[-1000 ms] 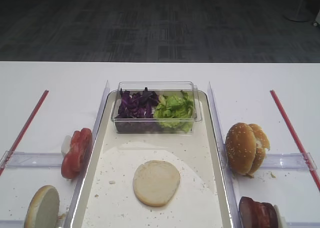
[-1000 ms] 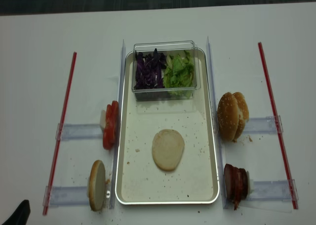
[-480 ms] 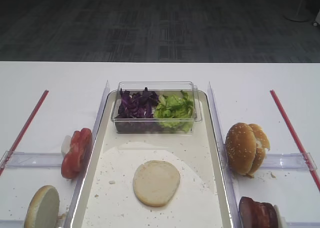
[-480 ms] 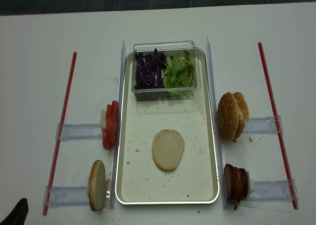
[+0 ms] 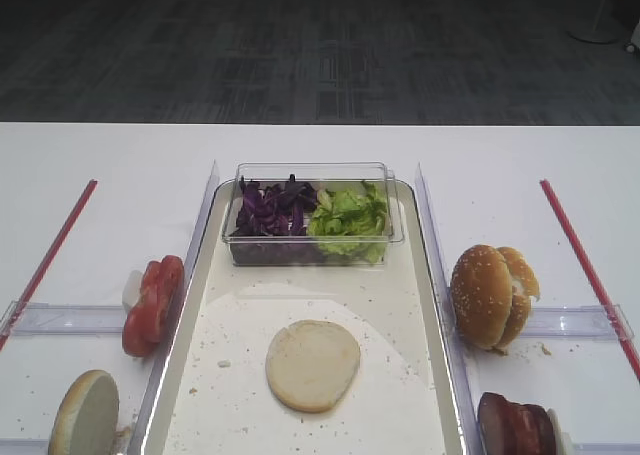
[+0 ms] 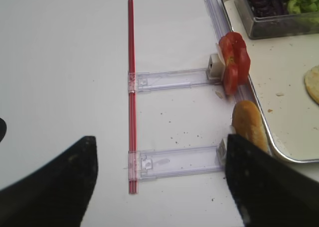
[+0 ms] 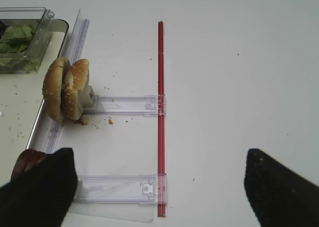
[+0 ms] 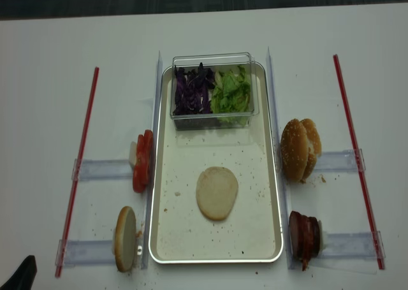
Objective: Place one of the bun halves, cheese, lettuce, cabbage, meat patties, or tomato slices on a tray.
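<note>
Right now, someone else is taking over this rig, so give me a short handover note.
Left gripper: fingers apart, holding nothing, over the table left of the tray.
Right gripper: fingers apart, empty, right of the tray.
On the tray: one plain bun half lying flat; a clear tub with cabbage and lettuce.
Off the tray: tomato slices and another plain bun half on the left; sesame bun halves and meat patties on the right.
Done: one bun half placed.
Left: nothing required; cheese not visible.
</note>
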Available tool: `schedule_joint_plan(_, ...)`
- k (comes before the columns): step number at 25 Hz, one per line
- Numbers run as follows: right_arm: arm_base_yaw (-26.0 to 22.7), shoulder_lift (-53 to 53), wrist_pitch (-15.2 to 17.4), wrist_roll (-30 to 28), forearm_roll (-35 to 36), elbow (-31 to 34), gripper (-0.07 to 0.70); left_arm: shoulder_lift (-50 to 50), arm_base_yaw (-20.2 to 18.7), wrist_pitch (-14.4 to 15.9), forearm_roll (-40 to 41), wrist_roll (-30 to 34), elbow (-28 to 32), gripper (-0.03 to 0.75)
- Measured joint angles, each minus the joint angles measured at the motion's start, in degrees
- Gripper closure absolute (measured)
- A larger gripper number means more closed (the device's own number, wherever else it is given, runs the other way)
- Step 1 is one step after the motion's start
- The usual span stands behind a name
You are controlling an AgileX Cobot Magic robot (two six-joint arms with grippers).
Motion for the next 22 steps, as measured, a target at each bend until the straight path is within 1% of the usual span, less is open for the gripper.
schedule_joint_plan(22,0.0,0.0,0.0,0.0,0.0,0.0,-0.06,0.0,0.0,0.0,0.0,0.0,0.0,0.224)
